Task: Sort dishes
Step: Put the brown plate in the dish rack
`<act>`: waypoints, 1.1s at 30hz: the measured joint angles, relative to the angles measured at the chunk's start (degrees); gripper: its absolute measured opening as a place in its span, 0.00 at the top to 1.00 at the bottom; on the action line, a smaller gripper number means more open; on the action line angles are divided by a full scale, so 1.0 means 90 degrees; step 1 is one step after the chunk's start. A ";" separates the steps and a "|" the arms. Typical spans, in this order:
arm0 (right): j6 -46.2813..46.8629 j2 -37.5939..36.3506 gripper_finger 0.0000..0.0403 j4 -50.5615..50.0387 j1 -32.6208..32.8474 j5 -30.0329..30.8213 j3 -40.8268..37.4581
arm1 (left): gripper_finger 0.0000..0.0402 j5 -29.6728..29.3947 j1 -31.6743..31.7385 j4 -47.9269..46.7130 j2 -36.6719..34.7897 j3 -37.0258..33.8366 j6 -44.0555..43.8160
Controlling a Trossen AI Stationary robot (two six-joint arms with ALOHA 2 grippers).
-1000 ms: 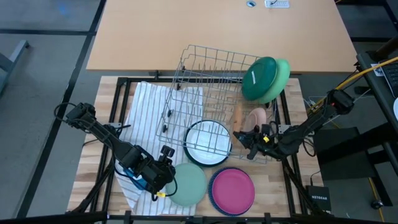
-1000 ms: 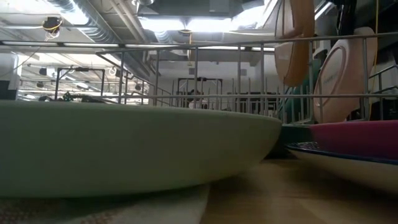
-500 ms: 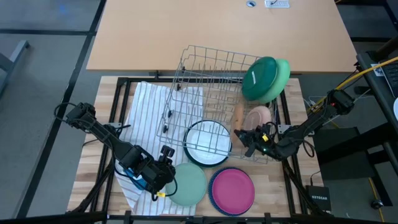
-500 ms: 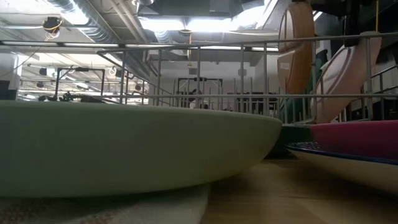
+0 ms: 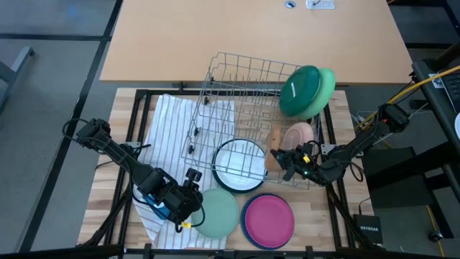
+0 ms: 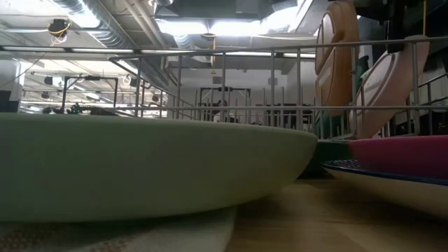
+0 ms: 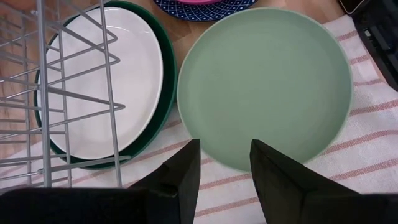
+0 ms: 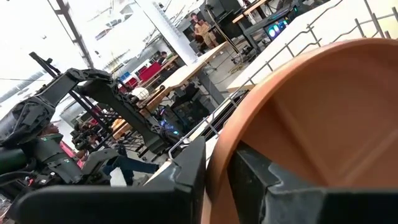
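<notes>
Tan plate (image 5: 274,141) pinched upright by right gripper (image 5: 284,160) at rack (image 5: 244,93); left gripper (image 5: 192,203) spread beside sage plate (image 5: 218,214).

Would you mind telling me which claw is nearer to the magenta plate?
Left. The left claw sits beside the sage plate, which lies next to the magenta plate; the right claw is up at the rack.

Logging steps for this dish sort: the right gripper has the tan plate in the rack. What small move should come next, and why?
Probably open the right gripper and back away: the tan plate already stands on edge among the rack wires beside the peach plate.
</notes>
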 joint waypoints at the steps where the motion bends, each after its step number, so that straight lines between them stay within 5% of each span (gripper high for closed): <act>1: -0.0001 0.0000 0.83 0.0001 0.0000 -0.0001 0.0000 | 0.68 -0.0002 0.0000 0.0041 0.0000 0.0000 0.0019; 12: -0.0233 0.0000 0.83 0.0039 0.0000 0.0618 0.0000 | 0.68 -0.0010 0.0314 0.2344 0.0000 -0.0002 0.1195; 19: -0.0363 -0.0001 0.83 0.0015 0.0000 0.1325 0.0001 | 0.68 -0.0010 0.0391 0.2139 0.0000 -0.0002 0.1144; 33: -0.0664 -0.0001 0.83 -0.0220 0.0000 0.0995 -0.0007 | 0.68 -0.0010 0.0389 0.1936 0.0000 -0.0002 0.1000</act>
